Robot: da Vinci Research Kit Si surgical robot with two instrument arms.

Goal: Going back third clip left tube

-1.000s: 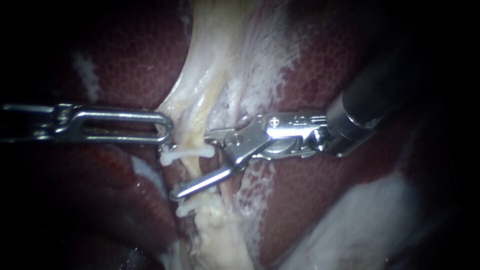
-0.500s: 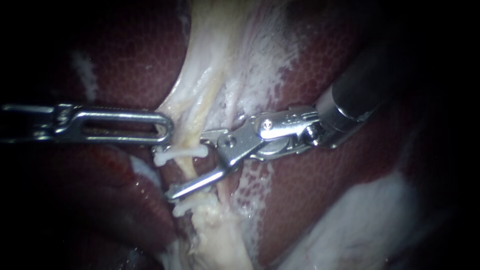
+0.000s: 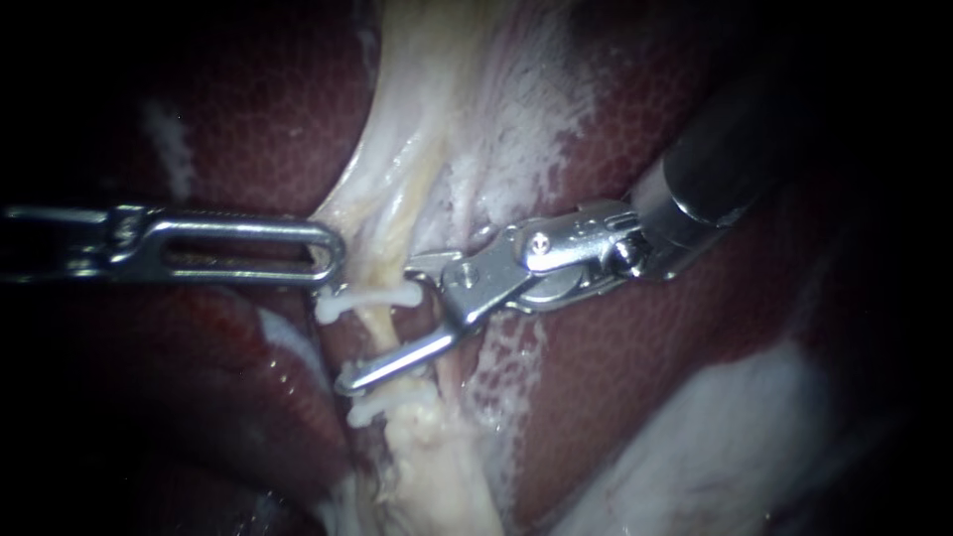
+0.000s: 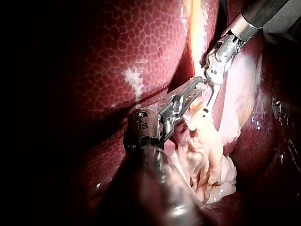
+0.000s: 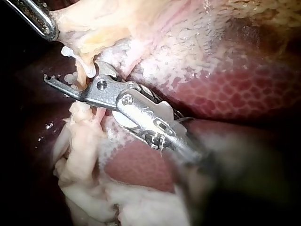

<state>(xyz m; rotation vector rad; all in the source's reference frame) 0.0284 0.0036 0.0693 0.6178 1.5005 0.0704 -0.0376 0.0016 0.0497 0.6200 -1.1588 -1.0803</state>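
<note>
Endoscope view: the shiny metal right instrument (image 3: 380, 326) has its jaws spread wide around the thin yellow left tube (image 3: 373, 318). They sit between the upper white clip (image 3: 365, 301) and the lower white clip (image 3: 392, 405). The shiny metal left instrument (image 3: 333, 253) pinches the pale tissue (image 3: 397, 189) over the dark red liver (image 3: 645, 328).

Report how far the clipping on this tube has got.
Done: an upper clip and a lower clip sit across the tube. In hand: the left instrument grips pale tissue beside the upper clip; the right instrument stands open astride the tube between the clips. A third clip shows partly behind the right instrument's lower jaw. Left: draw the right instrument clear.
</note>
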